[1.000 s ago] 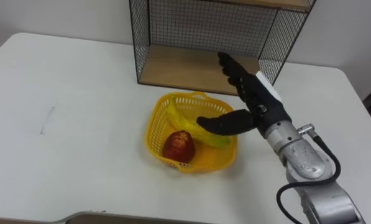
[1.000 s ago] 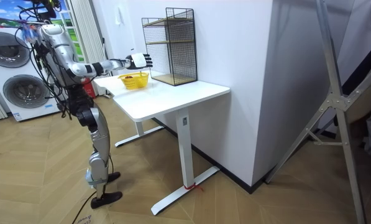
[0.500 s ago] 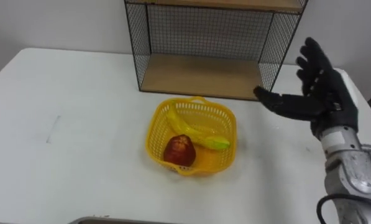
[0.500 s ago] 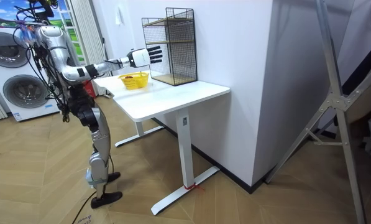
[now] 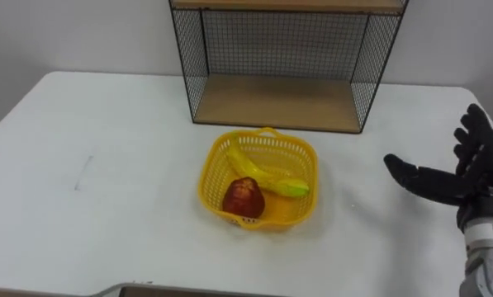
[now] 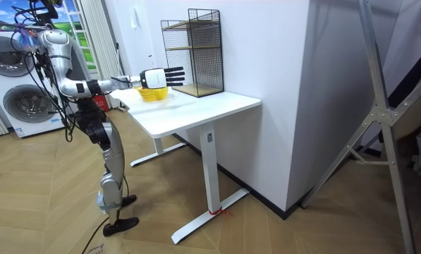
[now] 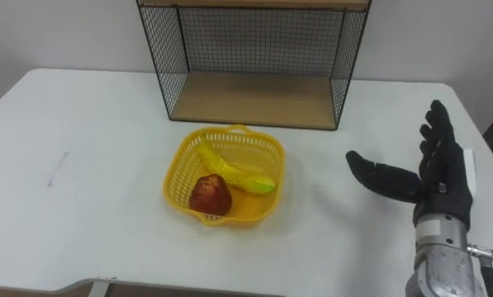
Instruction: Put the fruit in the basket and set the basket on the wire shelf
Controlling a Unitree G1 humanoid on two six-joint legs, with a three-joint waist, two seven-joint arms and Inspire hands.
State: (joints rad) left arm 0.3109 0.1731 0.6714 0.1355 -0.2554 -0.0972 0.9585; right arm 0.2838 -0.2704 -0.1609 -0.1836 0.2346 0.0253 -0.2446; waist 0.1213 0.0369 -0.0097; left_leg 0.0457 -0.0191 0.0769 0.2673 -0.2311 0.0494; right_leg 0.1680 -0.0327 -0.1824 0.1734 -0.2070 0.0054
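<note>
A yellow plastic basket (image 5: 211, 171) (image 7: 176, 173) sits on the white table in front of the wire shelf (image 5: 284, 101) (image 7: 254, 97). Inside it lie a red apple (image 5: 243, 198) (image 7: 210, 195) and a yellow banana (image 5: 263, 174) (image 7: 229, 173). My right hand (image 5: 465, 180) (image 7: 432, 176) hovers open to the right of the basket, apart from it, palm turned left with fingers straight. In the room view I stand at the table's end with the right hand (image 6: 156, 76) stretched over the table near the basket (image 6: 154, 92).
The shelf has a wooden bottom board and black mesh sides, open toward me. The white table (image 5: 106, 206) has bare surface left of the basket. Washing machines (image 6: 23, 92) stand behind me in the room view.
My right hand has drawn back from over the basket, swinging right and toward me, still open. The basket and fruit have stayed put. The view has shifted slightly.
</note>
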